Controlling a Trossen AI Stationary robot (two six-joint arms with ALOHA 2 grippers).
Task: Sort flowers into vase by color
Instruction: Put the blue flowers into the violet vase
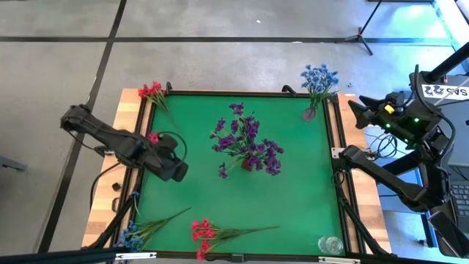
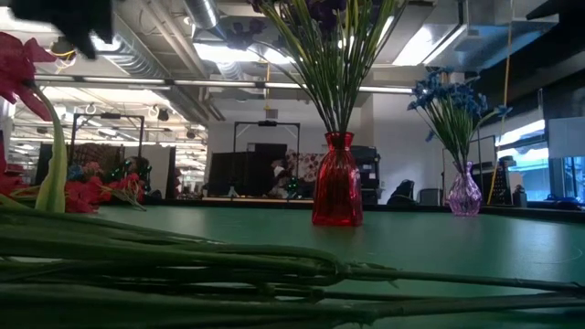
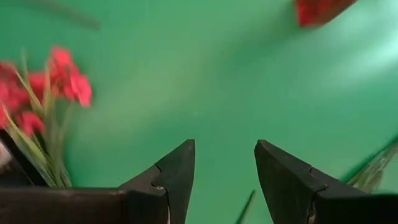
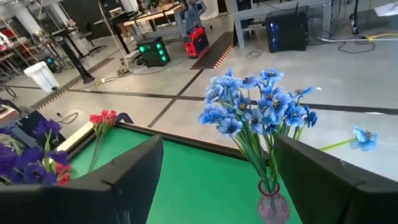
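— Flowers are seen loose: a red sprig (image 1: pixel 209 233) at the frame's bottom centre, a blue sprig (image 1: pixel 135 233) at lower left.
— Left gripper (image 1: pixel 176 167) is held at centre-left, fingers apart, empty. Right gripper (image 4: pixel 214 180) is parked far right, fingers spread.
— Light, floppy stems are expected; mid-stem is judged safest, blossoms being easily crushed.

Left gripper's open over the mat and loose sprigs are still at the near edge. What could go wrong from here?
1. The red sprig and blue sprig lie at the mat's near edge; a nudge from the left gripper could push them off.
2. The red vase is narrow and packed with purple flowers; a stem catching them might tip it.
3. The right gripper sits by the blue bouquet and could snag it.
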